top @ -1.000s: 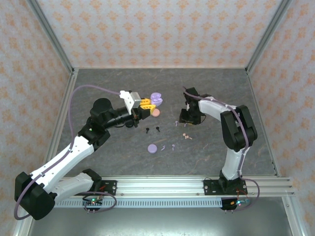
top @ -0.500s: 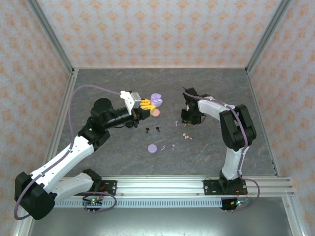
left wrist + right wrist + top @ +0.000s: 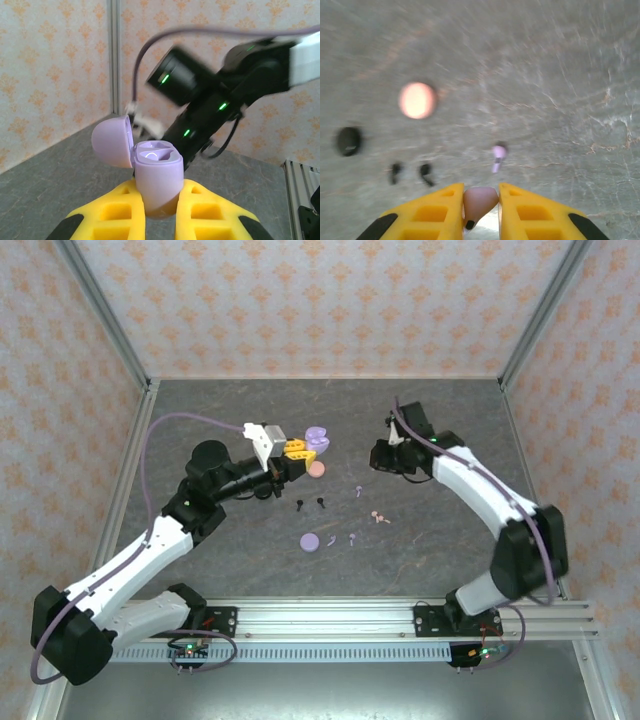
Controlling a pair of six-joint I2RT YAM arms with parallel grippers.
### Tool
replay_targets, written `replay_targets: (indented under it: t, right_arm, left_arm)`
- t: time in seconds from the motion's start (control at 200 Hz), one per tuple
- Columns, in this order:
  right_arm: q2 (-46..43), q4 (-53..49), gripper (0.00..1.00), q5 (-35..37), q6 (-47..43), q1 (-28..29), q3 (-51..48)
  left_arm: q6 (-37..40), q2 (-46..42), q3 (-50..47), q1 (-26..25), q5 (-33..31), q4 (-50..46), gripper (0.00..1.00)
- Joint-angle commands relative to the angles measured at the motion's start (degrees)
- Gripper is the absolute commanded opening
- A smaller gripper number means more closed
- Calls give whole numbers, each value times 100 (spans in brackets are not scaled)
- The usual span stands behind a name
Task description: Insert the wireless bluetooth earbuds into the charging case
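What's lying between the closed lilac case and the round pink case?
Two black earbuds lie side by side between the closed lilac case and the pink case, seen in the top view.

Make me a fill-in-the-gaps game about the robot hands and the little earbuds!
The left hand holds a lilac case with its lid ____. The right hand pinches a tiny pale ____. The two earbuds near the black case are coloured ____. Missing words: open; earbud; black.
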Motion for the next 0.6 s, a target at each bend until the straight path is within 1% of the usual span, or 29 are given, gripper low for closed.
replay_targets:
  t: [0.0, 0.115, 0.25, 0.425, 0.591]
  right_arm:
    - [-710, 5, 21, -327, 151, 73, 68]
    - [-1146, -23, 21, -618, 274, 138, 350]
    - [-1361, -8, 21, -765, 319, 373, 821]
    - [-1302, 158, 21, -669, 259, 715, 1347]
    - [-999, 177, 21, -696, 193, 956, 1662]
  left_arm:
    - [-67, 105, 12, -62, -143, 422, 0]
    - [-35, 266, 83, -66, -124, 431, 0]
    - [4, 462, 178, -63, -67, 468, 0]
    - [102, 658, 298, -62, -2, 378, 0]
    - [155, 730, 320, -59, 22, 312, 0]
